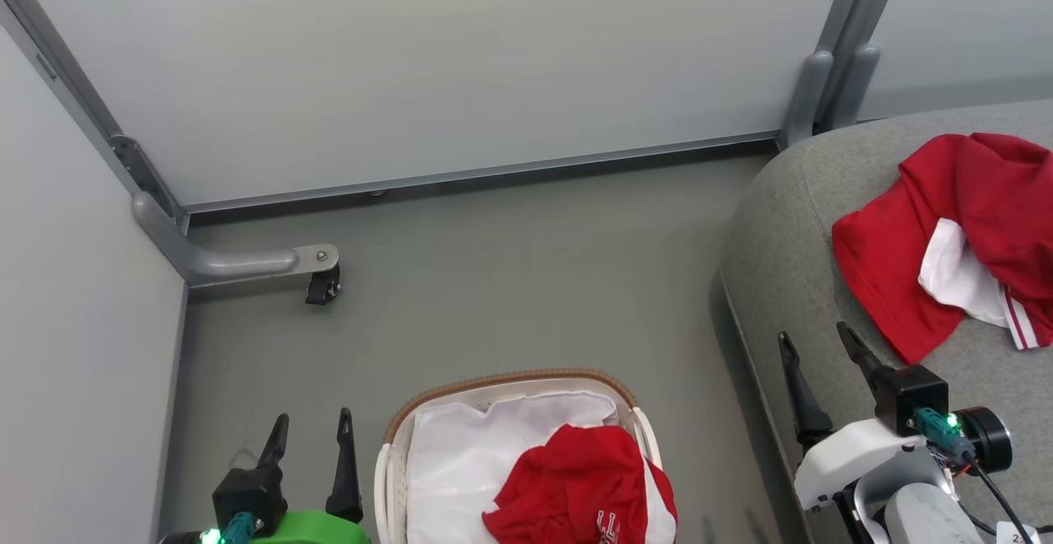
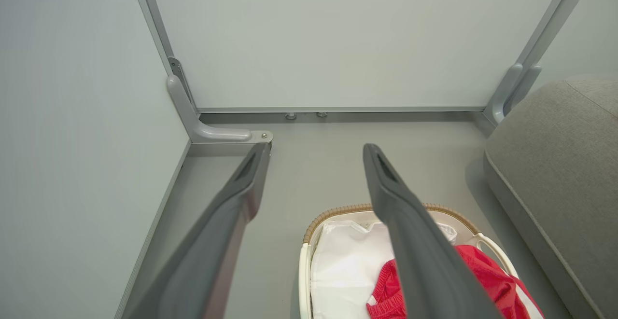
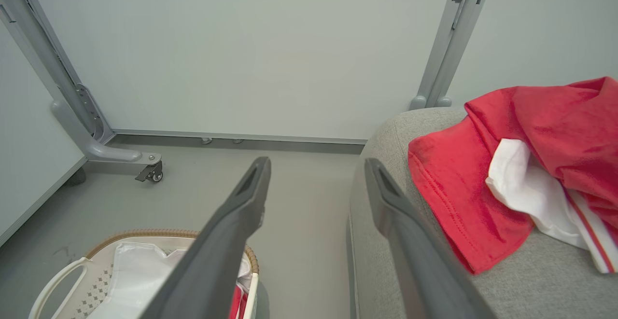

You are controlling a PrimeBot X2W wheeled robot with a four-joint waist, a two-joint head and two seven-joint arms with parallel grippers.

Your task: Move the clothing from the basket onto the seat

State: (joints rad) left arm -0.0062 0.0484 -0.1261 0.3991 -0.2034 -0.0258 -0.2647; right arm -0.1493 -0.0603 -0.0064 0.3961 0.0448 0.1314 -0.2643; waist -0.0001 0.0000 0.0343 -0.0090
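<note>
From the head: looks forward and steeply down from high over the floor [image 1: 494,281], with the basket [image 1: 510,378] at the bottom edge and the seat [image 1: 781,239] at right. From the left wrist: looks along the left gripper [image 2: 316,147], lower and nearer, over the basket toward the wall panel [image 2: 338,39]. From the right wrist: looks along the right gripper [image 3: 316,161], close above the seat's edge. Shares the wall panel, basket and seat across all three.

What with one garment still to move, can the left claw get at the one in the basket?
Probably yes. The left claw is open beside the basket, and the garment lies uncovered on the liner, at the basket's right side. The right claw is by the seat, out of the way.
</note>
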